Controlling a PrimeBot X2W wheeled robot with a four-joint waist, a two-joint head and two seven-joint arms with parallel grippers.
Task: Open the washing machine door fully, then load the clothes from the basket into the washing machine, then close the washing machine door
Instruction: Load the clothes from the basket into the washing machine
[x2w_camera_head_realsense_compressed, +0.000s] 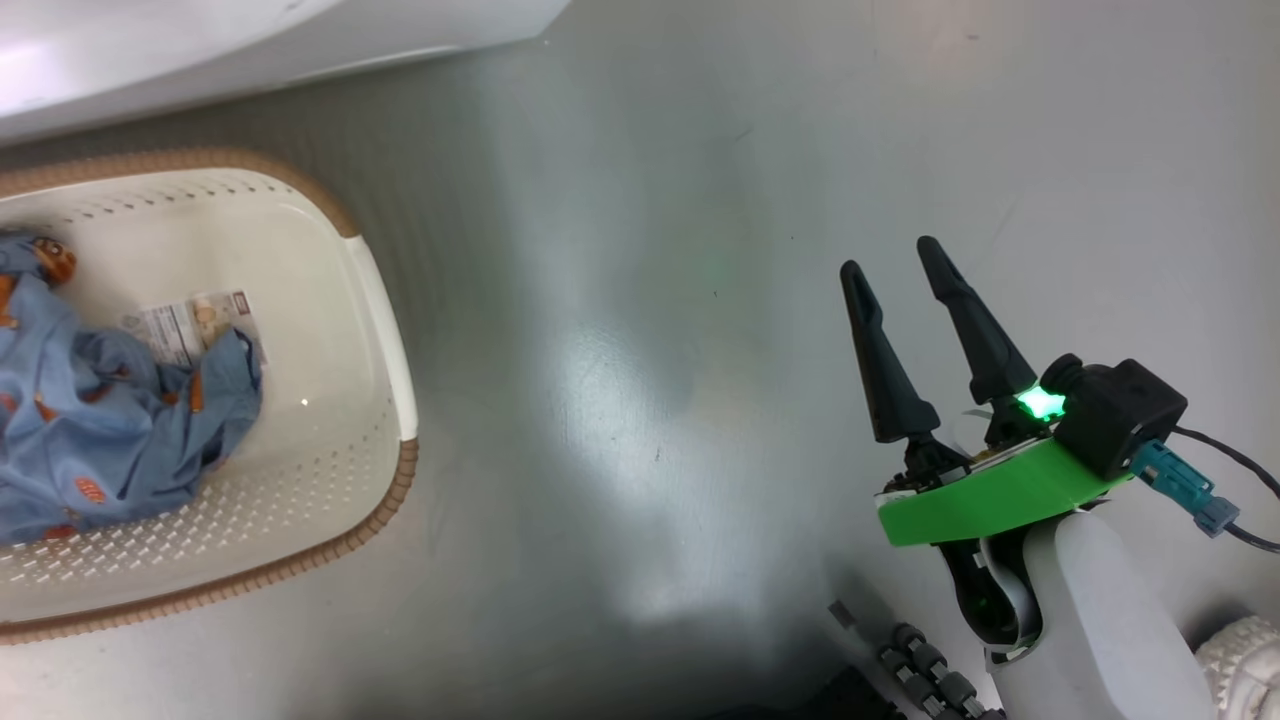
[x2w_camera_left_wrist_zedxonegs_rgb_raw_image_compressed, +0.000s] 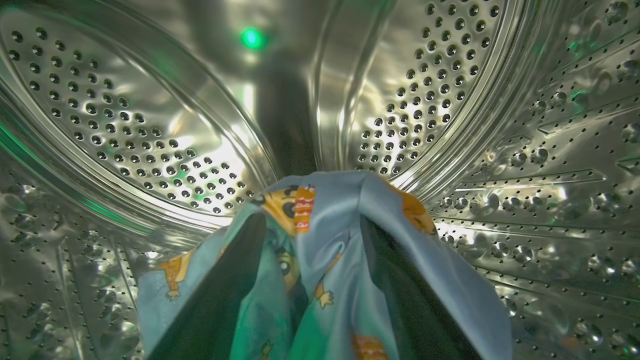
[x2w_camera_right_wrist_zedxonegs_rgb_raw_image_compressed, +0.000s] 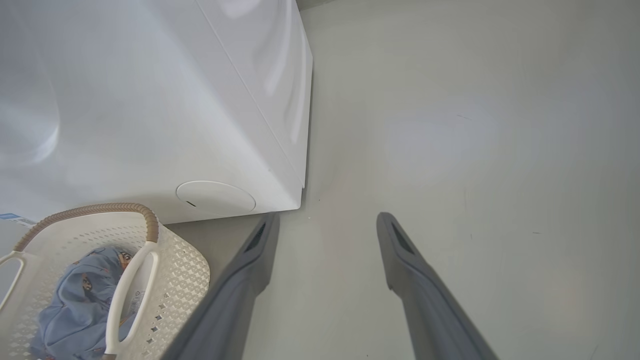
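Left gripper (x2w_camera_left_wrist_zedxonegs_rgb_raw_image_compressed: 311, 222) is deep inside the washing machine drum (x2w_camera_left_wrist_zedxonegs_rgb_raw_image_compressed: 125, 125). Its fingers (x2w_camera_left_wrist_zedxonegs_rgb_raw_image_compressed: 220, 300) stand apart, so it is open. A light blue printed garment (x2w_camera_left_wrist_zedxonegs_rgb_raw_image_compressed: 330, 240) drapes over and between them, not pinched; can't tell if the cloth snags on a tip.

Right gripper (x2w_camera_head_realsense_compressed: 889, 256) is open and empty. It hovers over the bare floor (x2w_camera_head_realsense_compressed: 650, 300), right of the basket (x2w_camera_head_realsense_compressed: 400, 400) and well apart from it.

More clothes (x2w_camera_head_realsense_compressed: 100, 420) sit bunched in the left part of the basket, with its label sticker (x2w_camera_head_realsense_compressed: 195, 325) bare beside them. The washing machine (x2w_camera_head_realsense_compressed: 200, 50) is at the far left, just beyond the basket.

**Handling, my read**
- The fabric is light, soft and floppy.
- It won't break, but it trails, clings to fingers and catches on edges.
- Best hold is a raised fold on top of the heap, pinched deep enough that one layer doesn't slip out.
- The basket looks light enough to slide if pushed.

**Views**
- The left wrist view gives the steel drum interior and how the garment hangs.
- The head view gives the basket contents and where the right gripper is.
- The right wrist view looks along the right gripper (x2w_camera_right_wrist_zedxonegs_rgb_raw_image_compressed: 326, 217). It adds the washer's white body (x2w_camera_right_wrist_zedxonegs_rgb_raw_image_compressed: 150, 100), its round lower cap (x2w_camera_right_wrist_zedxonegs_rgb_raw_image_compressed: 215, 196) and the basket (x2w_camera_right_wrist_zedxonegs_rgb_raw_image_compressed: 180, 270) with its handle, sitting close against the washer's front, clothes (x2w_camera_right_wrist_zedxonegs_rgb_raw_image_compressed: 85, 300) inside.
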